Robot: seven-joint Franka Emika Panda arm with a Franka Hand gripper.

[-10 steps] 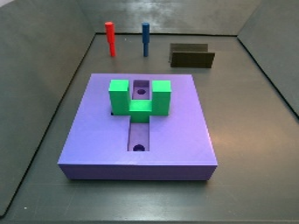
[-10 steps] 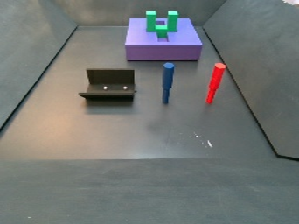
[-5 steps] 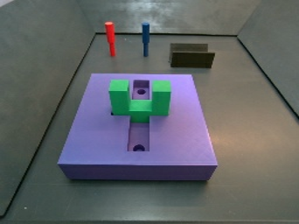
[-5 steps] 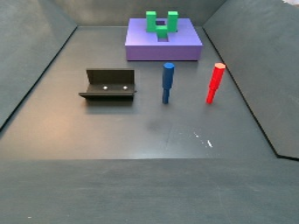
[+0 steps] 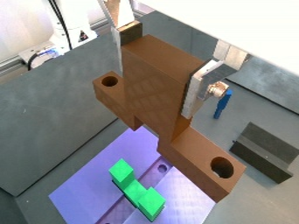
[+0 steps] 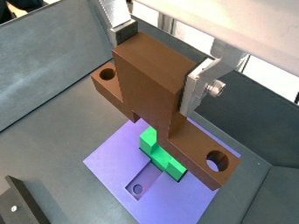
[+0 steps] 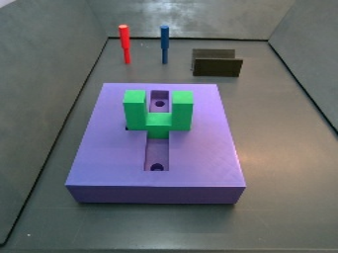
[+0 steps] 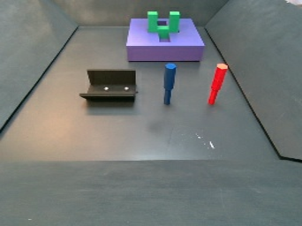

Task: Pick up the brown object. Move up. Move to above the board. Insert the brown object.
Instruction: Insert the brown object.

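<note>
Above the lavender board (image 6: 117, 157), gripper (image 6: 158, 66) jaws clamp the brown object (image 6: 158, 87).

Even, soft light, faint shadows, mild floor sheen, all views sharp

pincer (image 5: 158, 70): absent from both side views | board (image 6: 117, 157): partly hidden behind brown object (image 6: 158, 83)

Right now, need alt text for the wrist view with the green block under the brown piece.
The gripper holds the brown object, a T-shaped brown piece with a hole at each end of its crossbar, jaws closed on its block. It hangs above the lavender board, over the green U-shaped block on the central groove.
</note>
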